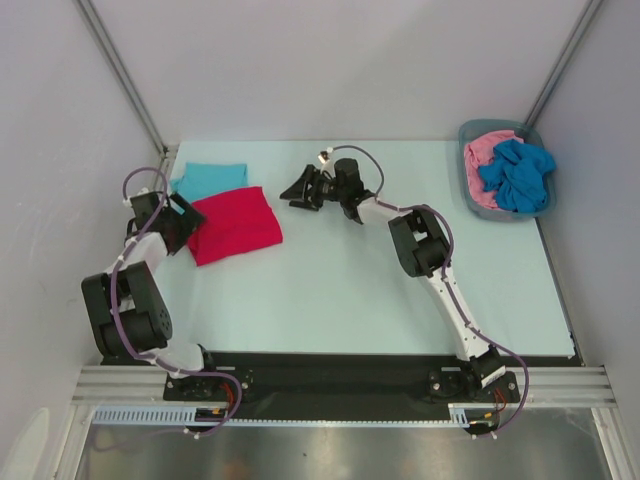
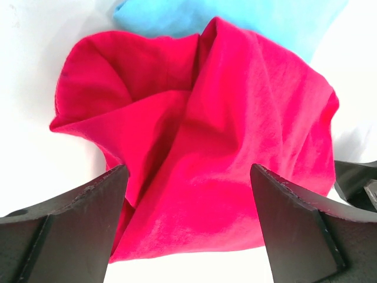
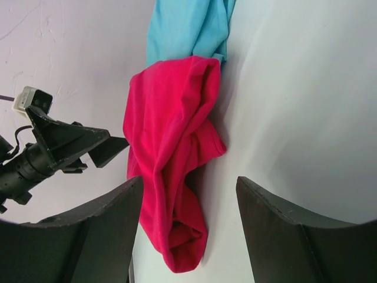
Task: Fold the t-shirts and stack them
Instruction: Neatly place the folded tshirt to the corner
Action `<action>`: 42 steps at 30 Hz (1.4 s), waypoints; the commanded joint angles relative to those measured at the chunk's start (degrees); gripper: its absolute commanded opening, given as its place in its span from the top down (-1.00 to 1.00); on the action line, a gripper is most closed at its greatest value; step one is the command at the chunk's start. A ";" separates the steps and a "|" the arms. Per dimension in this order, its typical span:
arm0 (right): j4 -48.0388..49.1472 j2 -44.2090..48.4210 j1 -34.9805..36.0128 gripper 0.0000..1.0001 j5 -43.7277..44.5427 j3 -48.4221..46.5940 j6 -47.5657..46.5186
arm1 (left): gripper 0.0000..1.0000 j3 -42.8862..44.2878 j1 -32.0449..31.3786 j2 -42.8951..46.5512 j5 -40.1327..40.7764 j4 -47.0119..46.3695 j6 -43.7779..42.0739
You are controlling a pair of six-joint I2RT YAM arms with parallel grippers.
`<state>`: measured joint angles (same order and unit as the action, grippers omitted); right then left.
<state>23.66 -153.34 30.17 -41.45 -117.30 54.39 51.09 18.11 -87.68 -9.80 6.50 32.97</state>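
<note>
A folded red t-shirt (image 1: 236,225) lies at the table's back left, overlapping a folded light teal t-shirt (image 1: 212,180) behind it. My left gripper (image 1: 190,228) stands open at the red shirt's left edge, its fingers astride the cloth (image 2: 200,147) with nothing pinched. The teal one (image 2: 235,17) shows beyond. Off the red shirt's right side my right gripper (image 1: 298,193) hovers open and empty, facing the red shirt (image 3: 171,153) and the teal shirt (image 3: 188,29). A pink t-shirt (image 1: 482,160) and a deeper blue t-shirt (image 1: 518,175) lie crumpled in the bin.
The grey plastic bin (image 1: 468,135) sits at the table's back right corner. Pale table surface (image 1: 350,290) stretches between the arms. Grey walls close in the back and sides. The left gripper (image 3: 109,150) shows in the right wrist view.
</note>
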 commanded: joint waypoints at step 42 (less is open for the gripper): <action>0.87 -1.87 0.67 -0.42 -1.88 -3.72 1.77 | -0.91 0.68 -1.32 -5.31 2.16 -0.08 0.16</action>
<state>26.17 -153.62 29.21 -42.35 -115.48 57.32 49.63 17.28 -92.27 -5.76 10.35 32.16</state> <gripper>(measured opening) 0.705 0.955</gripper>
